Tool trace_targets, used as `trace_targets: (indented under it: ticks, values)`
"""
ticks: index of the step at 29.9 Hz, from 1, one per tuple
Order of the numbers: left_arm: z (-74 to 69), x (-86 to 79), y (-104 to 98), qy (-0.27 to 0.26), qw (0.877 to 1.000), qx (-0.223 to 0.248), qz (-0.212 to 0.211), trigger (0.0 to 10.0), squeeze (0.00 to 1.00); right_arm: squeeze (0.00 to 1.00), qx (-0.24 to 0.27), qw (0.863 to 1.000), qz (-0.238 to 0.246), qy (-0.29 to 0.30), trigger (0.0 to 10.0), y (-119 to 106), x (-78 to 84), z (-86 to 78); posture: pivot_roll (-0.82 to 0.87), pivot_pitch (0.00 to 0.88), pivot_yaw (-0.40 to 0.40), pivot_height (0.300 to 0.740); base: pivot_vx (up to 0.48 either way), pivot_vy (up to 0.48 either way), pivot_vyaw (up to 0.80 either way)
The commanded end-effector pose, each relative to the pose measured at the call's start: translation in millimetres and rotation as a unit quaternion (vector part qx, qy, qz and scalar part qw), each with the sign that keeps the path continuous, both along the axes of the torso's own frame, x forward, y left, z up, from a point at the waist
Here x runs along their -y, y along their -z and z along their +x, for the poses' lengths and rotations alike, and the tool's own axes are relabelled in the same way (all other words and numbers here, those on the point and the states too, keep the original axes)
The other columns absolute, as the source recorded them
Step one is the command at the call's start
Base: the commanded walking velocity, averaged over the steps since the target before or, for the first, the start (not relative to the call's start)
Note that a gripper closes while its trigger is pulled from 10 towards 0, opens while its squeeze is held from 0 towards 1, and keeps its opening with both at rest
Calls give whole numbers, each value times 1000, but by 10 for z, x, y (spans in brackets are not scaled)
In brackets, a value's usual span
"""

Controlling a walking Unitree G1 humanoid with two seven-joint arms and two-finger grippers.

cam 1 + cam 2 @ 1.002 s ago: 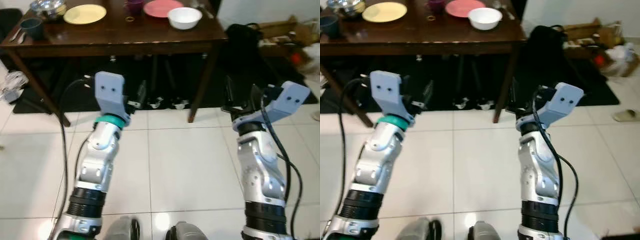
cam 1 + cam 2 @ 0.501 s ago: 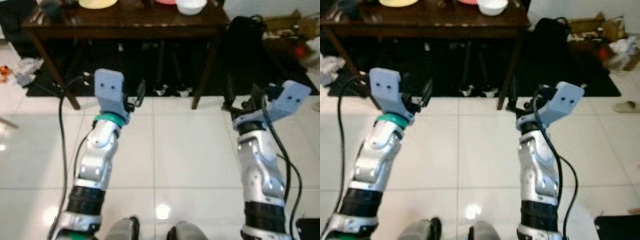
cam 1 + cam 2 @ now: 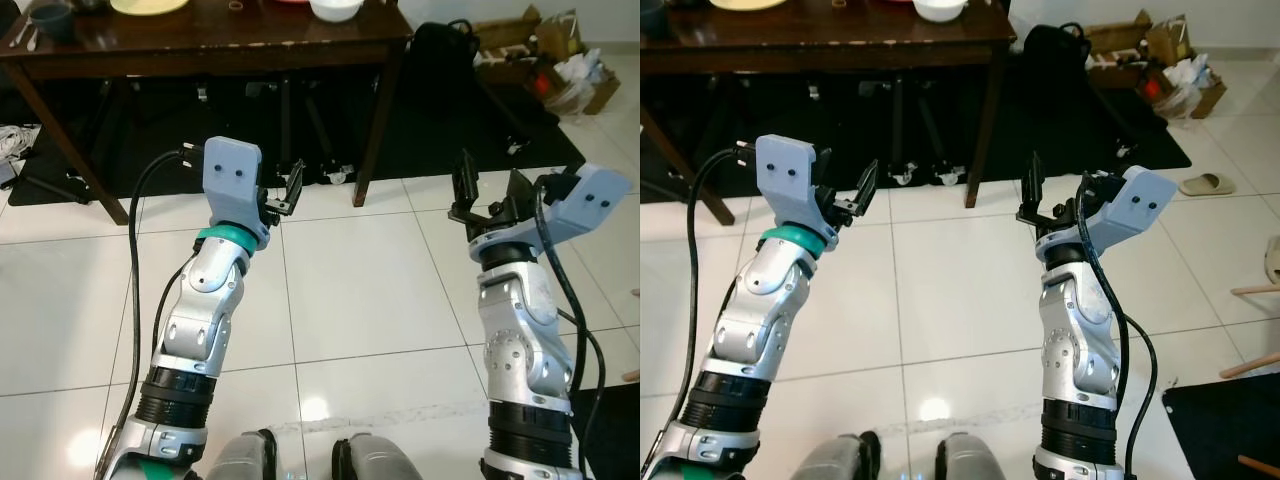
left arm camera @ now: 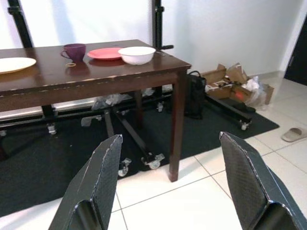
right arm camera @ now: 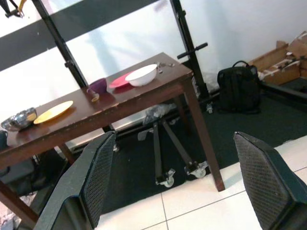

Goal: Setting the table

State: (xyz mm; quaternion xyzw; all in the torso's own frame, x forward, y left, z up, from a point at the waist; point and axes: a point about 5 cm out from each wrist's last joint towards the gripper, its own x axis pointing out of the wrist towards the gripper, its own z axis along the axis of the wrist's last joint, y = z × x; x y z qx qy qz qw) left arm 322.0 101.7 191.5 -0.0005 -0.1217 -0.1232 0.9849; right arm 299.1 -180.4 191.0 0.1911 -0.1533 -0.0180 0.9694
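Along the top edge of the left eye view, a dark brown wooden surface (image 3: 200, 50) is seen, well apart from both arms. On it stand a white ceramic bowl (image 4: 136, 54), a flat pink plate (image 4: 104, 53), a small purple cup (image 4: 74, 51), a pale yellow plate (image 5: 53, 111), and a shiny metal bowl (image 5: 18, 118) toward the far end.

The left gripper (image 3: 283, 196) and the right gripper (image 3: 487, 192) are held at mid frame over white floor tiles (image 3: 350, 290), each with fingers spread wide and nothing held.

The crockery is judged rigid, smooth, slippery and breakable. The bowl is best taken across its rim; the thin plates lie flat and would need a finger worked under an edge.

Open tile lies ahead. A black backpack (image 5: 238, 88), cardboard boxes (image 4: 230, 81) and wheeled black stands (image 5: 168, 158) beneath the surface crowd the upper right and are judged obstacles to approach.
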Motion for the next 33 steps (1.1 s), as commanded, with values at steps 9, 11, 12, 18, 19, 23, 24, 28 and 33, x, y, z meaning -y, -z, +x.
trace_targets:
  ticks: [9,11,12,18,19,23,24,28,33]
  values:
    - [27,-62,39,-29,999,-12,11,10000,0,0,-3,1000,-4,-4,10000,-6,-34,19,-52,0,40,740,0,0,757]
    - [29,-64,39,-30,999,-12,12,10000,0,0,-3,1000,-4,-5,10000,-7,-35,20,-50,0,41,740,0,0,781]
    - [29,-64,39,-30,999,-12,12,10000,0,0,-3,1000,-4,-5,10000,-7,-35,20,-50,0,41,740,0,0,781]
    - [42,-68,35,-39,999,-11,16,10000,0,0,-2,1000,-3,-6,10000,-7,-41,19,-48,0,44,740,0,0,781]
    - [44,-67,35,-39,999,-11,16,10000,0,0,-2,1000,-3,-7,10000,-5,-41,19,-49,0,45,740,0,0,781]
    - [46,-64,31,-40,999,-11,17,10000,0,0,-1,1000,-2,-8,10000,-7,-45,19,-47,0,47,740,0,0,781]
    - [46,-64,31,-40,999,-11,17,10000,0,0,-1,1000,-2,-8,10000,-7,-45,19,-47,0,47,740,0,0,781]
    - [52,-66,25,-43,999,-11,17,10000,0,0,0,1000,-2,-9,10000,-7,-51,23,-45,0,49,740,0,0,781]
    - [55,-71,26,-45,999,-11,20,10000,0,0,1,1000,-1,-10,10000,-9,-55,25,-46,0,50,740,0,0,781]
